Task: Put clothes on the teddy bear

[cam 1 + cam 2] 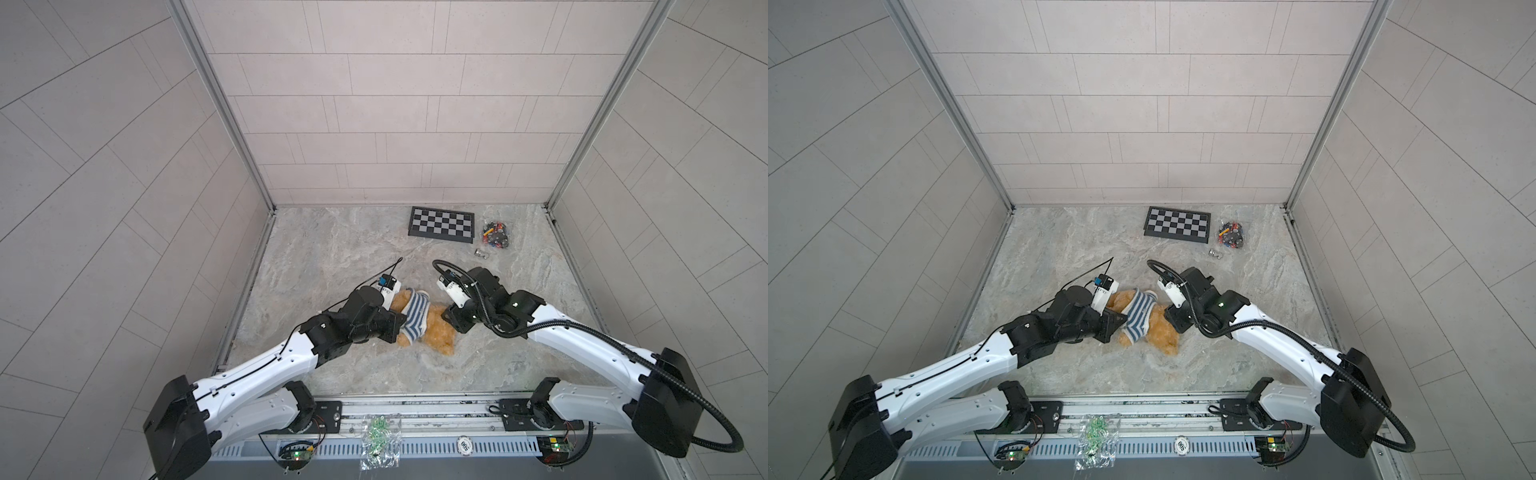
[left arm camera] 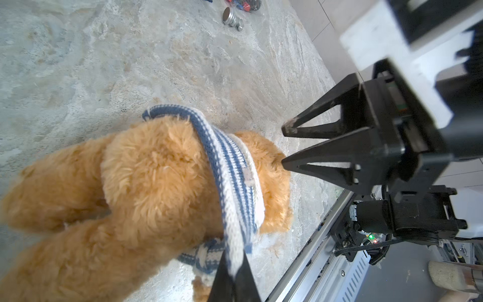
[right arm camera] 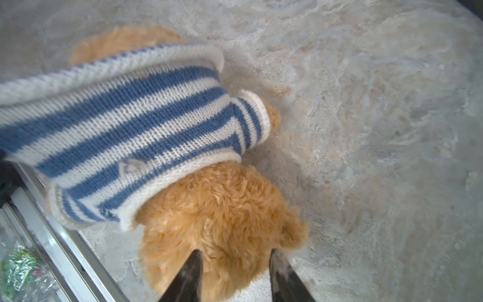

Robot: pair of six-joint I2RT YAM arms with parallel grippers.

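Note:
The golden-brown teddy bear (image 1: pixel 437 336) (image 1: pixel 1163 334) lies on the marble table between my two arms. The blue-and-white striped sweater (image 1: pixel 415 316) (image 3: pixel 125 125) is wrapped around its torso; its head and legs stick out bare. My left gripper (image 2: pixel 235 272) (image 1: pixel 400 330) is shut on the sweater's hem (image 2: pixel 230 183), which stretches taut over the bear's rump. My right gripper (image 3: pixel 236 255) (image 2: pixel 285 146) (image 1: pixel 446 316) is open. Its fingertips (image 3: pixel 197 257) stand either side of the bear's fuzzy head (image 3: pixel 222 209).
At the back of the table lie a black-and-white checkerboard (image 1: pixel 441 224), a clear bag of small coloured parts (image 1: pixel 494 235) and a small metal piece (image 1: pixel 481 252). A plastic bag of green parts (image 1: pixel 380 440) rests on the front rail (image 1: pixel 436 409).

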